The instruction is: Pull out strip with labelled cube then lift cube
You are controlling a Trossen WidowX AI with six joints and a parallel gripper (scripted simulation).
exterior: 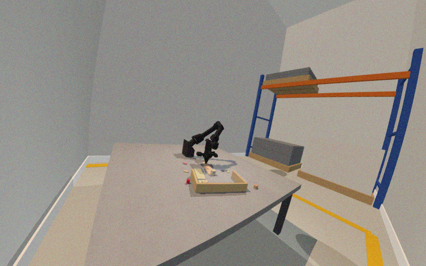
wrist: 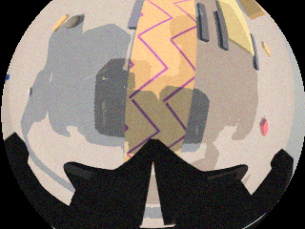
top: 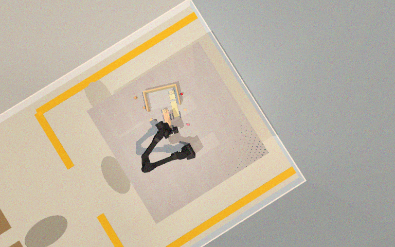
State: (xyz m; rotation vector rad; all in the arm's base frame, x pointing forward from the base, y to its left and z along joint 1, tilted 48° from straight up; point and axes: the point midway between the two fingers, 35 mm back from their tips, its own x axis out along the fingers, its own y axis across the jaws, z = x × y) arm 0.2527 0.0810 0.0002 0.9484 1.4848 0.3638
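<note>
An orange strip (top: 166,117) (exterior: 208,167) (wrist: 159,48) with purple zigzag lines lies lengthwise toward the arm, its far end just outside the frame's open side. A pale cube (top: 164,110) (exterior: 213,172) stands on that far end; its label is too small to read. A yellow strip (top: 175,109) (exterior: 199,174) (wrist: 236,29) lies beside it, partly inside the frame, with a narrow break line across it in the top view. Another pale cube (top: 171,92) (exterior: 204,180) is on its far end. My gripper (exterior: 206,163) (wrist: 152,143) is shut and empty, tips down at the orange strip's near end; their contact is unclear.
A three-sided wooden frame (top: 160,88) (exterior: 221,188) opens toward the arm. Dark low rails (wrist: 202,23) (wrist: 221,30) stand between the strips. A red piece (top: 181,93) (exterior: 188,181), a pink piece (top: 187,124) (exterior: 184,163) (wrist: 264,126) and several small tan pieces lie around.
</note>
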